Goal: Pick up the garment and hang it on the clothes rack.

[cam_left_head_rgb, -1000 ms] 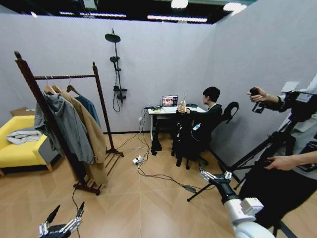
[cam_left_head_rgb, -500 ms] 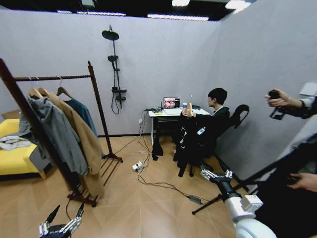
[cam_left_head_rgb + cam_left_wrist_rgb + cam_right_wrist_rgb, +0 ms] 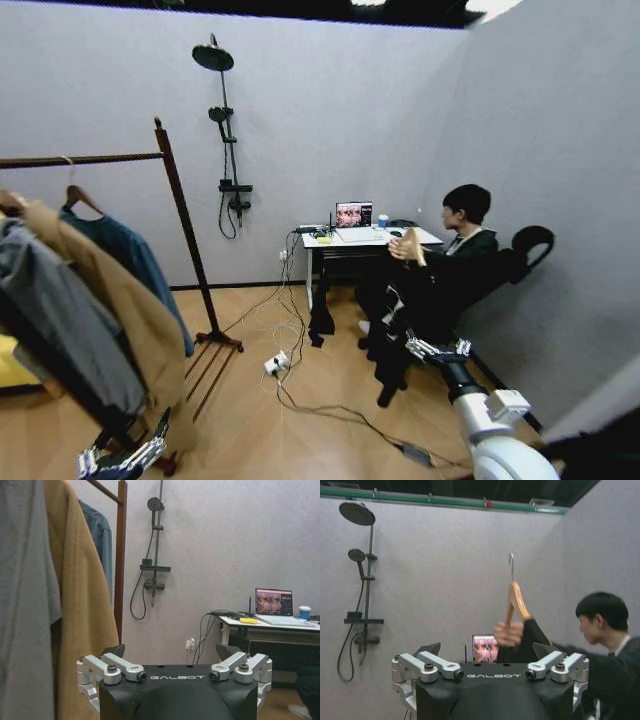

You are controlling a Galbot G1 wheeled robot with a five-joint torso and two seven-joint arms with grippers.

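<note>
The clothes rack (image 3: pixel 184 235) is dark reddish-brown wood and stands at the left, its rail (image 3: pixel 80 159) carrying a grey top, a long tan coat (image 3: pixel 110 300) and a blue shirt (image 3: pixel 135 262). At the right, a seated person's hand holds up a wooden hanger (image 3: pixel 516 600) with the black garment (image 3: pixel 534 639) draped on it; the garment (image 3: pixel 402 300) hangs dark in front of that person. My left gripper (image 3: pixel 125 455) is open low beside the coat (image 3: pixel 82 610). My right gripper (image 3: pixel 437 348) is open and empty, short of the person.
A desk (image 3: pixel 365 240) with a laptop stands against the back wall. A shower fixture (image 3: pixel 222 140) hangs on that wall. Cables and a power strip (image 3: pixel 272 362) lie on the wooden floor between the rack's base and the desk.
The whole picture has grown larger, so the camera has come nearer the rack. Most of the yellow sofa and the standing people at the right have dropped out of frame. Both grippers stay open.
</note>
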